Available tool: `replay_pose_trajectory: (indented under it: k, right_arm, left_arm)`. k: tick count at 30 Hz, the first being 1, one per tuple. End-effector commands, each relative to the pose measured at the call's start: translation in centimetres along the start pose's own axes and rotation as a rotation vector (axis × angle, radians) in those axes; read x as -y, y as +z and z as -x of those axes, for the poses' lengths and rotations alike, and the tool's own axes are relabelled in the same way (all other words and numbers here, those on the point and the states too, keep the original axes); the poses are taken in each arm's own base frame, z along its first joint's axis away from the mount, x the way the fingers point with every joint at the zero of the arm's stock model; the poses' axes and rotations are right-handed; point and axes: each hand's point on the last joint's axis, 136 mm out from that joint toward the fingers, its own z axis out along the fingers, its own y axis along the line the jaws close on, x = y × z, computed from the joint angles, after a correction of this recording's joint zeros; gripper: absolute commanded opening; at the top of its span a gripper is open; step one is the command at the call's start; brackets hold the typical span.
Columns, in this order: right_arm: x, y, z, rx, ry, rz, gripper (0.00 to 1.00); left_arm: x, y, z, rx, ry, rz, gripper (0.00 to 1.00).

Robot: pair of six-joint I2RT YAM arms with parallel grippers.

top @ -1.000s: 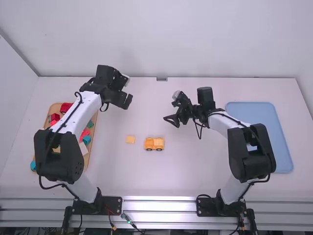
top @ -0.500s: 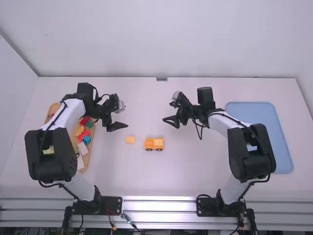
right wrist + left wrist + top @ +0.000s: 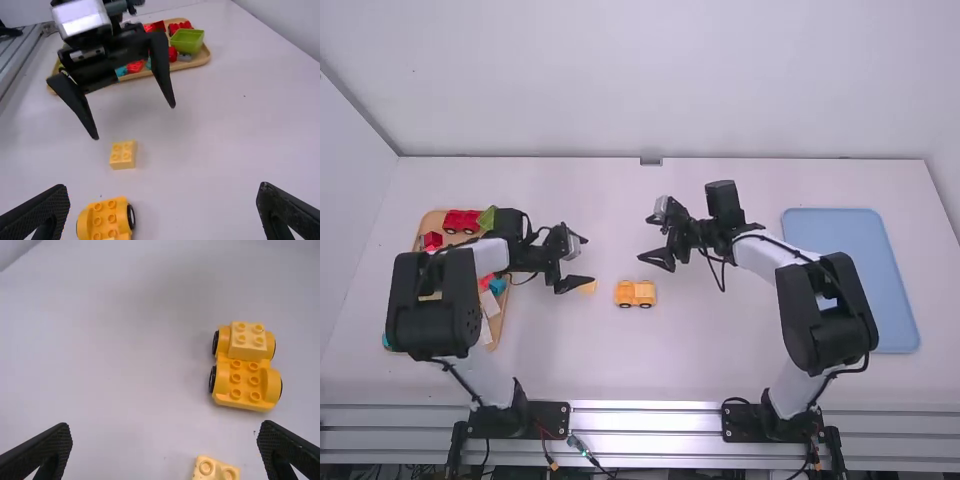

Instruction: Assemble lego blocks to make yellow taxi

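Note:
My left gripper (image 3: 586,261) is open above and beside a loose pale yellow block (image 3: 589,288), partly covering it. To the right, a yellow-orange wheeled car base (image 3: 636,294) stands on the table. In the left wrist view, a pale yellow block (image 3: 247,342) sits on one end of the car base (image 3: 244,385); the loose block (image 3: 215,470) lies near one finger of the left gripper (image 3: 165,432). Open and holding nothing, my right gripper (image 3: 643,240) hangs beyond the car. The right wrist view has the left gripper and the loose block (image 3: 123,154) lying flat.
At the left, under the left arm, a wooden tray (image 3: 507,285) holds red, teal and green pieces, including a green open box (image 3: 187,41). A blue tray (image 3: 850,270) lies on the right side, partly behind the right arm.
My left gripper has come down and toward the camera from the far left, now close to the loose block. The right gripper has shifted slightly left. The car base and block have not moved.

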Motion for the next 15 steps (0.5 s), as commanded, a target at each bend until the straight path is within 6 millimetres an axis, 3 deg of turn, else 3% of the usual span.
replay_pose_trajectory:
  k: [1,5,11,15]
  right_arm:
    - [0.3,-0.2,0.8,0.023,0.015,0.001,0.99]
    - [0.7,-0.3,1.3,0.041,-0.002,-0.012,0.99]
    - [1.0,-0.4,1.2,0.036,-0.002,-0.027,0.99]
    - [1.8,-0.6,0.8,0.017,0.000,-0.065,0.99]
  left_arm:
    - [-0.7,0.0,0.4,0.046,-0.035,-0.009,0.99]
    - [-2.8,0.1,0.6,0.041,-0.132,0.012,0.99]
    - [-5.3,-0.2,-0.7,-0.052,-0.224,0.113,0.99]
    - [-6.0,-0.3,-1.0,-0.062,-0.350,0.147,0.99]
